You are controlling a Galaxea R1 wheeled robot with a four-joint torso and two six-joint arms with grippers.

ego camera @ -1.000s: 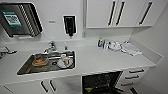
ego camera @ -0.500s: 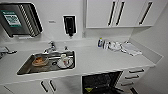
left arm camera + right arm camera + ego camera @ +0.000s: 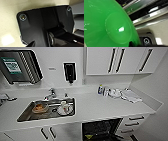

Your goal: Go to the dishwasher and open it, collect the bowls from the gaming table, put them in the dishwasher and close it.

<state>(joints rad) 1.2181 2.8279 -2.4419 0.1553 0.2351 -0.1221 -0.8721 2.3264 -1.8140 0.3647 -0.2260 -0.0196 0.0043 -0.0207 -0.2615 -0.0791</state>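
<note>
The dishwasher stands open under the counter at the lower middle of the head view, its dark interior showing with a small yellow shape inside that I cannot identify. In the right wrist view the wide green bowl looms very close with its base towards the camera, and my right gripper grips it at its edge. Behind the bowl are the dishwasher's steel edge and dark inside. The left wrist view has the robot's dark plate over a pale floor. The gaming table is out of view.
A white counter holds a steel sink with dishes in it, a tap, a bottle and cloths. White wall cabinets hang above. Drawers flank the dishwasher on the right.
</note>
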